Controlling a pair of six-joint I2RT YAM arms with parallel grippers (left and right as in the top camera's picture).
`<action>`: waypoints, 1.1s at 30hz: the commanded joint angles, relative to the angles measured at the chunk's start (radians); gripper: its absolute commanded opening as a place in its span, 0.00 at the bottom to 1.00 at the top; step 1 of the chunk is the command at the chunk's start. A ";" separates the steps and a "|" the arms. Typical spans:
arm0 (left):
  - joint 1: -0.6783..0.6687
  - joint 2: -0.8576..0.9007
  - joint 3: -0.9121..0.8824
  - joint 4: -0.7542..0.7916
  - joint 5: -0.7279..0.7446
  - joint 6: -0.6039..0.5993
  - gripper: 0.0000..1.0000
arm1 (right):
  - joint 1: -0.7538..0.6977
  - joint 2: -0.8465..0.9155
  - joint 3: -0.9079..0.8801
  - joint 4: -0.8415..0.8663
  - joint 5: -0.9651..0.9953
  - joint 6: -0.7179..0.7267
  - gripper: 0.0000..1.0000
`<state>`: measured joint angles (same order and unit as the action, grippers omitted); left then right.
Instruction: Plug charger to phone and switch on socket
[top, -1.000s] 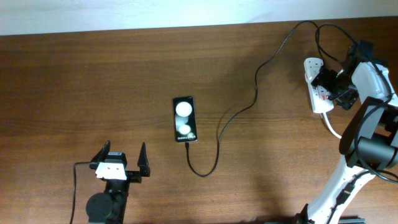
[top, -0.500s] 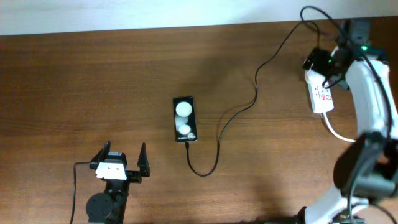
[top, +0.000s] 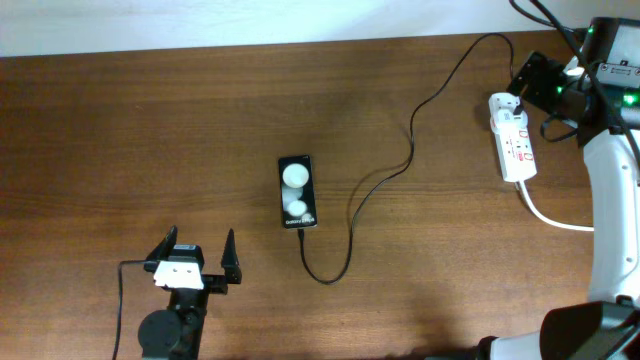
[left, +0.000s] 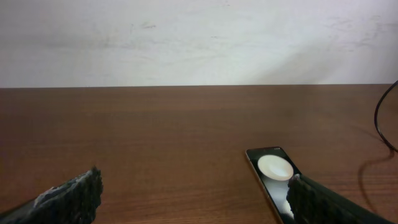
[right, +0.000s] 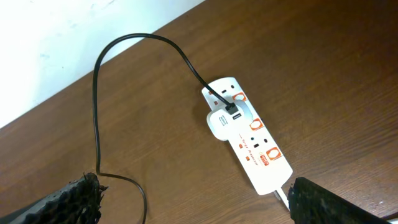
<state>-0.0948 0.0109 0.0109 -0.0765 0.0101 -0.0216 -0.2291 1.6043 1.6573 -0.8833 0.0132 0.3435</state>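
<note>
We find the phone (top: 297, 191), a flat black rectangle with 2 white round spots on its glossy face, lying near the centre of the brown wood-grain table (top: 150, 130). The charger (top: 411, 150), a thin black cable, loops from the phone's near short edge; we cannot tell whether its tip is seated. It snakes to a white adapter (right: 225, 120) plugged into the socket (top: 512, 150), an elongated white plastic strip with red-orange marks at the far right. A thick white cord (top: 552, 216) leaves the strip's near end. The left gripper (top: 200, 242) is spread and empty, apart from the phone. The right gripper (right: 193, 186) hovers above the socket, fingers spread wide, holding nothing.
</note>
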 joint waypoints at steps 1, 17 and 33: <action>0.004 -0.005 -0.002 -0.007 -0.007 0.015 0.99 | 0.006 -0.083 0.003 0.000 -0.002 0.008 0.99; 0.004 -0.005 -0.003 -0.007 -0.007 0.015 0.99 | 0.006 -0.378 -0.411 0.000 -0.002 0.008 0.99; 0.004 -0.005 -0.002 -0.007 -0.007 0.015 0.99 | 0.006 -0.502 -0.492 0.000 0.088 0.008 0.99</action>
<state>-0.0948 0.0109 0.0109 -0.0769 0.0101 -0.0216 -0.2287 1.1343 1.1721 -0.8860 0.0147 0.3443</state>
